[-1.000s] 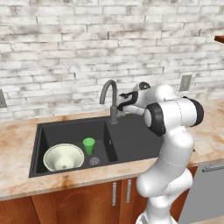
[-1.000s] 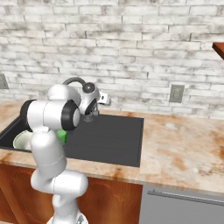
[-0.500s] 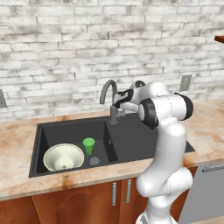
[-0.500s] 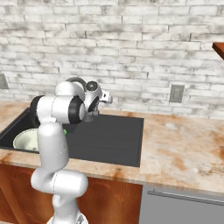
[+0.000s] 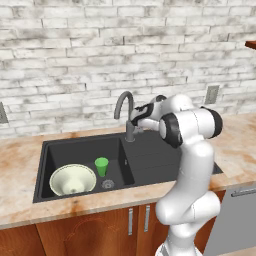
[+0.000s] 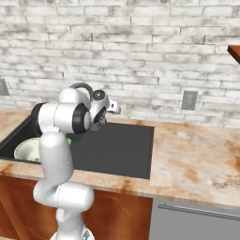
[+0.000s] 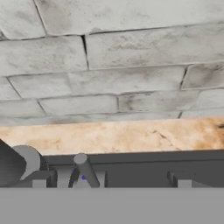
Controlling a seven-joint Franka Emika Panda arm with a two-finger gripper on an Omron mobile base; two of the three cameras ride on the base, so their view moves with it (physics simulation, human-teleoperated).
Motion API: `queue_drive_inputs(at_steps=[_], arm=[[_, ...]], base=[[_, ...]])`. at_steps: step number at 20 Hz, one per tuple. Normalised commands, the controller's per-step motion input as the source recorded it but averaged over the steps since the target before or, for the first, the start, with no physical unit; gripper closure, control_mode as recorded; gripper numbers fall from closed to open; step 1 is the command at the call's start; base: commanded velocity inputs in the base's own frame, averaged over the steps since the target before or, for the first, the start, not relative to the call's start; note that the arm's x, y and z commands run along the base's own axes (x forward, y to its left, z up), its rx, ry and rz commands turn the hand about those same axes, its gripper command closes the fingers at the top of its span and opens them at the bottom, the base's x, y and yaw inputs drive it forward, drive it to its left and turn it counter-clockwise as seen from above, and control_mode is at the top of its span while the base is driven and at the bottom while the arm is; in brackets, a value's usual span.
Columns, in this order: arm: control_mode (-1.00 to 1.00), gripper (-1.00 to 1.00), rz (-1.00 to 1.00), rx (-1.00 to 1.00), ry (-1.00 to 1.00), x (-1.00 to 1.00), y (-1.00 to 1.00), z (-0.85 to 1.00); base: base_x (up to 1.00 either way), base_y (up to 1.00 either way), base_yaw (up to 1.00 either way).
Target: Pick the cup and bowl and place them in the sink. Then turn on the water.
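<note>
Claw: jaws wide apart, empty; over the last second it has shifted only slightly at the faucet, now just beside its base. Lever: slim grey stub between the finger tips, contact not discernible. Sink: below the claw. Cup: upright in the far basin, well apart from the claw. Bowl: beside the cup, farther still. Both placed; judged remaining: water on. No stream seen. Obscured: finger tips cropped in the hand view; cup mostly behind the arm in the right base view.
</note>
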Motion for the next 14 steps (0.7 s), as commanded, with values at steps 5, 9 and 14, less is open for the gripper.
queue_drive_inputs(at_steps=[5, 9, 14], arm=[[-1.00, -1.00, -0.01, 0.00, 0.00, -0.18, 0.02, -0.14], [-1.00, -1.00, 0.00, -0.03, 0.00, 0.28, 0.07, 0.00], [-1.00, -1.00, 0.00, -0.03, -0.02, 0.29, 0.00, -0.24]], base=[[0.00, 0.00, 0.00], [0.00, 0.00, 0.00], [0.00, 0.00, 0.00]])
